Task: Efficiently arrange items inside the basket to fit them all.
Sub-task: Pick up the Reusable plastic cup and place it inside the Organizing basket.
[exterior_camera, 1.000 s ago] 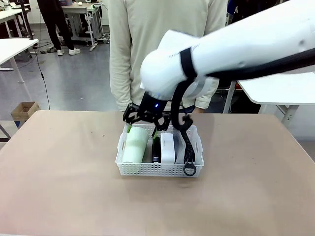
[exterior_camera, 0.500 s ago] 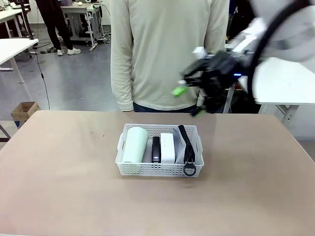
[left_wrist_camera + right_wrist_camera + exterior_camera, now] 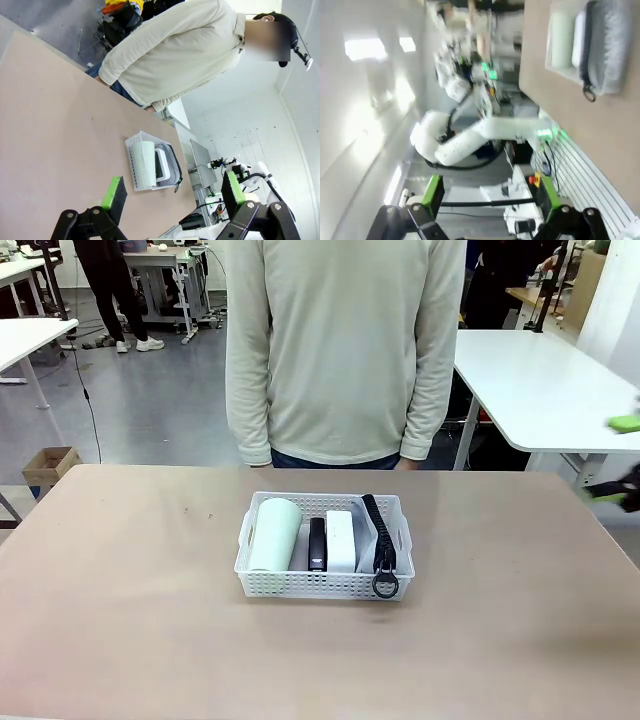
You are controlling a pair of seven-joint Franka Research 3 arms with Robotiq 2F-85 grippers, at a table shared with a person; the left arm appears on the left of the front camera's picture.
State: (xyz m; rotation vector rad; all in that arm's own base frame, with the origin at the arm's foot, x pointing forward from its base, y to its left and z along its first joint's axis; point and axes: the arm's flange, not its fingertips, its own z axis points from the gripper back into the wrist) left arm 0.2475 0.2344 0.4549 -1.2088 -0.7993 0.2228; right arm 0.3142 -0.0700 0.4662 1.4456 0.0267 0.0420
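The table [image 3: 120, 620] presented a broad, flat, matte tan surface, with a person in a cream long-sleeved top [image 3: 340, 350] standing at its far edge. The basket [image 3: 322, 582], a shallow rectangular white plastic tray with perforated lattice walls and cut-out handles, sat near the middle of the table. Inside it, the items lay side by side in one row: the pale green cup [image 3: 274, 533], smooth and cylindrical, lay on its side at the robot's left; the narrow black stapler [image 3: 317, 543] came next; the white boxy block [image 3: 340, 539] followed; and the grey soft pouch [image 3: 367, 532] stood on edge against the right wall, its black zipper uppermost and its ring pull [image 3: 386, 586] hanging over the near rim. The left gripper [image 3: 174, 191] hovered well above the table with its green-padded fingers [image 3: 112, 192] spread wide and empty. The right gripper [image 3: 490, 192] likewise held its fingers [image 3: 432, 190] fully apart, gripping nothing, well away from the basket.
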